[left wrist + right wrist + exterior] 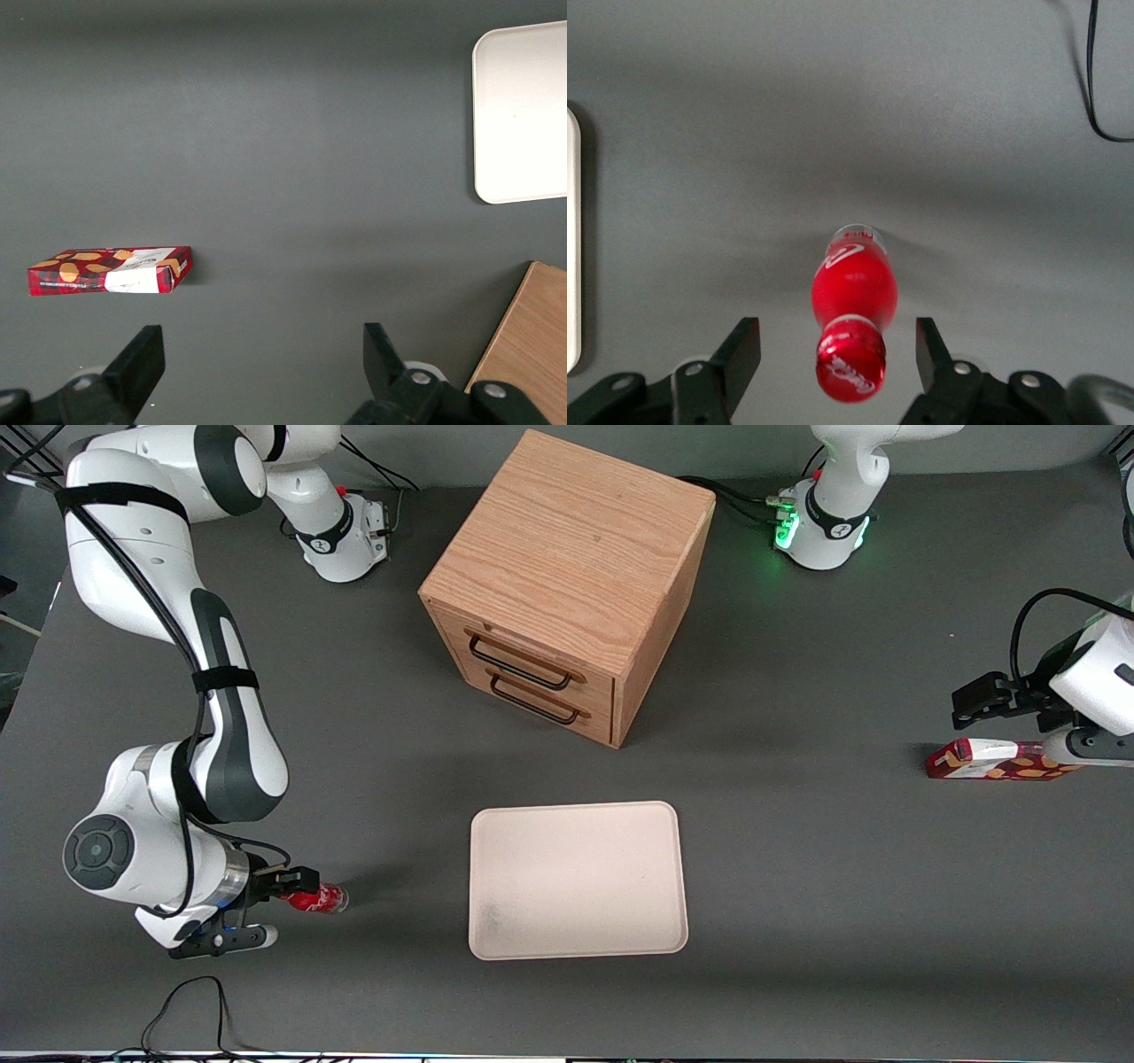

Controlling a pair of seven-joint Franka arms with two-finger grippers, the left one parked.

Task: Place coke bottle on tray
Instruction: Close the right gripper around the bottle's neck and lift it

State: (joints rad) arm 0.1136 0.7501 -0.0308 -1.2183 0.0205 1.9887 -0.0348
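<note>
The coke bottle (321, 900) is small and red with white script and a clear base. It rests on the grey table toward the working arm's end, level with the tray (576, 939), which is pale, flat and bare. My right gripper (297, 889) is at the bottle's cap end. In the right wrist view the gripper (835, 354) is open. Its two black fingers (741, 354) flank the red cap of the bottle (855, 292) with a gap on each side, touching nothing. The bottle stands upright.
A wooden drawer cabinet (567, 584) stands farther from the front camera than the tray. A red-and-white patterned carton (992, 762) lies toward the parked arm's end. A black cable (190, 1001) loops on the table near the front edge, close to my arm.
</note>
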